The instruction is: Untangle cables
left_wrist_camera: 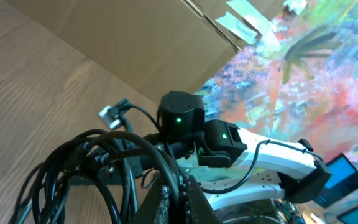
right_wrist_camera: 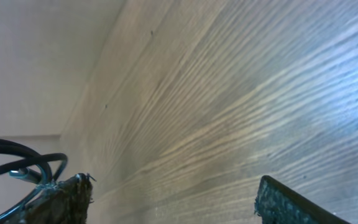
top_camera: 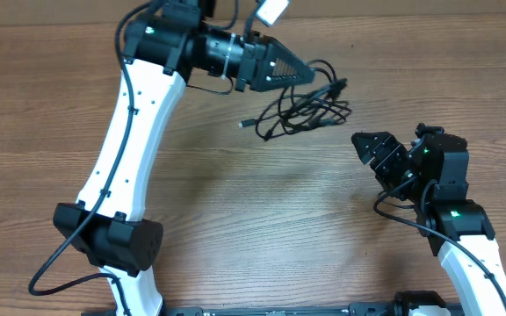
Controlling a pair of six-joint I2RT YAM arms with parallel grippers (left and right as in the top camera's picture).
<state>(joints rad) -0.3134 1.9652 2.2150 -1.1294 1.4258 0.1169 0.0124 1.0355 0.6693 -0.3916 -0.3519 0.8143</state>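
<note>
Nearest the left wrist lens, loops of the thin black tangled cables (left_wrist_camera: 114, 165) crowd against the black two-finger left gripper (left_wrist_camera: 180, 200), whose fingers look pinched together on a strand. From overhead the bundle (top_camera: 310, 110) trails from that gripper (top_camera: 308, 75) toward the far middle of the brown wooden table (top_camera: 235, 202); I cannot tell how much of it rests on the wood. The black right gripper (top_camera: 369, 149) waits just beside it, fingers wide apart and holding nothing. The likely trouble is that a pull from one clamp point drags the whole knot or cinches it tighter, and the silver-tipped plug (top_camera: 244, 124) could catch in a loop. The far table edge lies close behind the bundle, while open wood spreads toward the front and centre for spreading strands.
</note>
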